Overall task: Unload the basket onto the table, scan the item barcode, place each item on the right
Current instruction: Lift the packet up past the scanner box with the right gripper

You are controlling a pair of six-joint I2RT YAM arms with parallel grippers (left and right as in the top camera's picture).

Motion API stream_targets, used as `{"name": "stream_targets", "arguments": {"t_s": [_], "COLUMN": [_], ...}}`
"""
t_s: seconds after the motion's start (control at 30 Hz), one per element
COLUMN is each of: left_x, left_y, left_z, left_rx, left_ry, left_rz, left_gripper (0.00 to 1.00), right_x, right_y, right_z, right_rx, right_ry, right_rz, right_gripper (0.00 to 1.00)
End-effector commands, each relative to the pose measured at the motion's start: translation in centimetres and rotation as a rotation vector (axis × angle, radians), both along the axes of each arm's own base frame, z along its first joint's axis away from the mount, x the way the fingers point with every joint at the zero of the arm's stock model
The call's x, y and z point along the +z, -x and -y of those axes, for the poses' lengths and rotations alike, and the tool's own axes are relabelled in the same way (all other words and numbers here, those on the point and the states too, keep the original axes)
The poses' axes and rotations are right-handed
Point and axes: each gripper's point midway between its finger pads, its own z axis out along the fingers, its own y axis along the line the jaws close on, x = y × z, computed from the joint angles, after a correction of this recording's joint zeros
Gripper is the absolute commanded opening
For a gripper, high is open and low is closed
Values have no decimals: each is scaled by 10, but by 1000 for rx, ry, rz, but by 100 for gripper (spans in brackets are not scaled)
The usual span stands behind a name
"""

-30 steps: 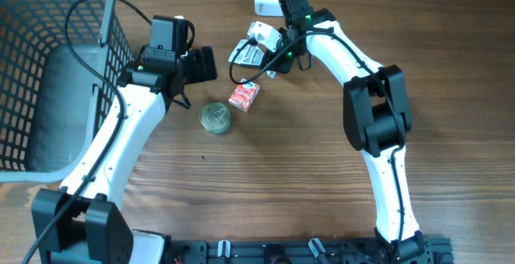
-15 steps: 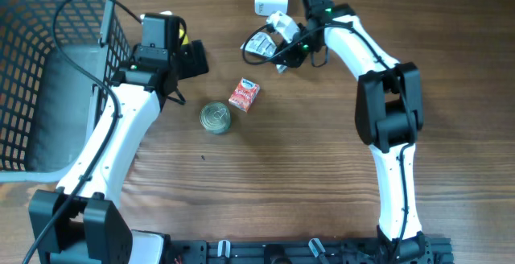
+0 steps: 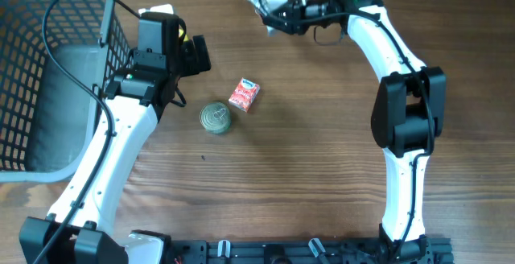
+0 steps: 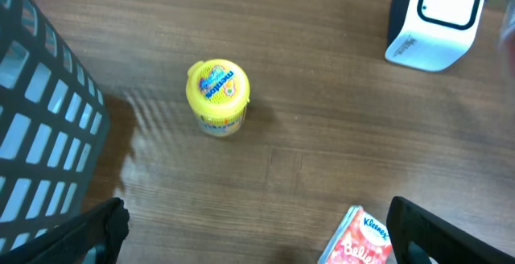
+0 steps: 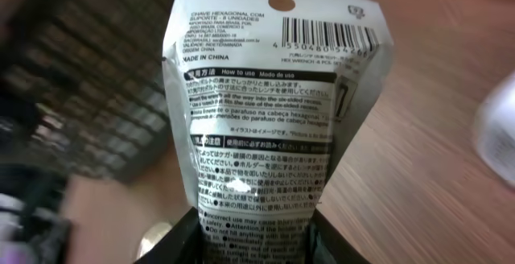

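Nearest me, well short of the scanner [image 4: 438,18], sit a tin can [image 3: 215,117] and a red Kleenex pack [image 3: 245,95]. My left gripper [image 4: 256,216] hangs wide open and empty, off to the scanner's left. Right at the scanner, my right gripper [image 5: 257,238] is clamped on the printed packet [image 5: 261,119], whose barcode [image 5: 330,48] is on its far top edge.

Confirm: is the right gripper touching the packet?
Touching. In the right wrist view the right gripper pinches the packet by its lower end, jaws closed against both its sides with no gap.
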Motion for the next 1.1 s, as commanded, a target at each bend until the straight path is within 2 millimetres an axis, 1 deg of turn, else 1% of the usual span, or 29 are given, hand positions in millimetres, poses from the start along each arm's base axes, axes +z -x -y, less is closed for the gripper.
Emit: {"name": "stream_targets", "arguments": {"t_s": [0.0, 0.07, 0.1, 0.13, 0.17, 0.27, 0.33, 0.4, 0.5, 0.6, 0.67, 0.7, 0.77, 0.87, 0.93, 1.07], "left_x": [3, 1, 1, 1, 1, 0, -1, -1, -1, -3, -4, -5, -6, -6, -6, -6], "left_y": [2, 4, 4, 4, 4, 6, 6, 6, 6, 8, 9, 10, 11, 11, 11, 11], "left_z": [-3, -3, -3, -3, -3, -4, -4, -4, -2, -2, -2, -3, -3, -3, -3, -3], "left_rx": [2, 5, 5, 7, 7, 7, 7, 13, 17, 16, 17, 22, 38, 38, 38, 38], "left_ry": [-20, -19, -19, -17, -17, -19, -18, -13, 3, 3, 2, 6, 20, 20, 20, 20], "left_rz": [0, -8, -8, -9, -10, -17, -19, -21, -22, -29, -38, -43, -47, -47, -47, -48], "left_gripper": [100, 100, 100, 100, 100, 100, 100, 100, 100, 100, 100, 100, 100, 100, 100, 100], "right_x": [73, 91, 97, 101, 104, 107, 106, 106, 106, 102, 94, 87, 77, 75, 70, 44], "right_y": [25, 20, 19, 17, 16, 12, 8, 7, 4, -8, -19, -27, -37, -47, -53, -61], "right_z": [-12, -14, -14, -14, -14, -14, -13, -11, -9, 0, 9, 15, 21, 21, 20, 18], "right_rx": [133, 121, 116, 116, 118, 90, 47, 30, 7, -63, -119, -160, -192, -180, -180, -208], "right_ry": [-243, -282, -292, -299, -303, -310, -314, -317, -321, -333, -343, -351, -374, -426, -466, -485], "right_rz": [-193, -312, -337, -332, -317, -360, -450, -505, -561, -620, -660, -713, -761, -772, -807, -889], "right_gripper": [23, 20, 20, 25, 27, 25, 18, 16, 16, 16, 16, 17, 17, 21, 20, 18]}}
